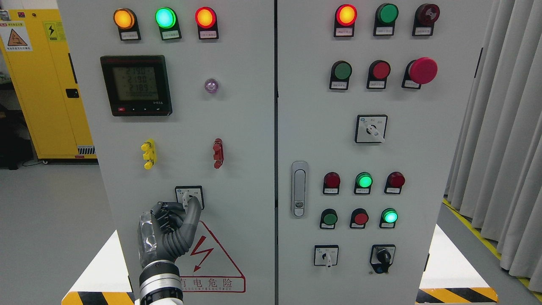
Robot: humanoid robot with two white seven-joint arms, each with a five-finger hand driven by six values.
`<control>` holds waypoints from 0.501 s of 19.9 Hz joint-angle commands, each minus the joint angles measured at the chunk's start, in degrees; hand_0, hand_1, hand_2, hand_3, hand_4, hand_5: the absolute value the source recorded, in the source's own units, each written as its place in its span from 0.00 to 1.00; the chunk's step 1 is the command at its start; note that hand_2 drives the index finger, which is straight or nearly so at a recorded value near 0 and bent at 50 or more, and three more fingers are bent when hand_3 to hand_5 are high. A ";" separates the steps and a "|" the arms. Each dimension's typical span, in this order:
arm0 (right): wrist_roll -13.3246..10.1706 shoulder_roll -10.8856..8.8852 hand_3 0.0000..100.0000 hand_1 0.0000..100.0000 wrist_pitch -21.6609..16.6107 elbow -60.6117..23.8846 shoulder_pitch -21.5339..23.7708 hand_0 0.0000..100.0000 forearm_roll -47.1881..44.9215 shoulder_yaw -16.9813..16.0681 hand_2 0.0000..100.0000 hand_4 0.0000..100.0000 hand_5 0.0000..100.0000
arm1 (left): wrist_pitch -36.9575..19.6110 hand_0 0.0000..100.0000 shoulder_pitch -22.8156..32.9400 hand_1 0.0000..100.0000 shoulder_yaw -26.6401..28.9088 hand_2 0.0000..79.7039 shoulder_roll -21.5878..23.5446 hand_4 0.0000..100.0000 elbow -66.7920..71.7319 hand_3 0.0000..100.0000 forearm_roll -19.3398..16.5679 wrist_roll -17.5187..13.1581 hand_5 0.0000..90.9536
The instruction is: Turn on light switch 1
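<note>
A small rotary switch (189, 195) with a white knob sits in a black-framed plate low on the left cabinet door (237, 140), just above a red electric-hazard triangle (211, 258). My left hand (186, 204) reaches up from the bottom edge to it. The thumb (194, 214) lies against the knob's right side and the curled fingers (169, 209) close in from the left, so the knob is pinched between them. The hand hides the lower part of the switch. My right arm does not show.
Above the switch are a yellow terminal (148, 153), a red terminal (218, 153), a digital meter (136, 85) and lit lamps. The right door (423, 140) carries push buttons, several selector switches and a latch handle (299, 188). A yellow cabinet (42, 84) stands left, curtains (504, 127) right.
</note>
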 commanded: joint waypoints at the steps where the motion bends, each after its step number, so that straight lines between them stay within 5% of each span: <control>1: -0.04 0.00 0.00 0.50 0.04 0.00 0.00 0.00 -1.67 0.00 0.04 0.00 0.00 | -0.03 0.41 -0.07 0.62 -0.01 0.79 0.01 0.98 0.34 0.95 -0.01 -0.12 1.00; 10: 0.05 0.00 0.00 0.50 0.04 0.00 0.00 0.00 -1.67 0.00 0.04 0.00 0.00 | -0.03 0.49 -0.16 0.60 -0.01 0.79 0.01 0.98 0.51 0.95 0.08 -0.12 1.00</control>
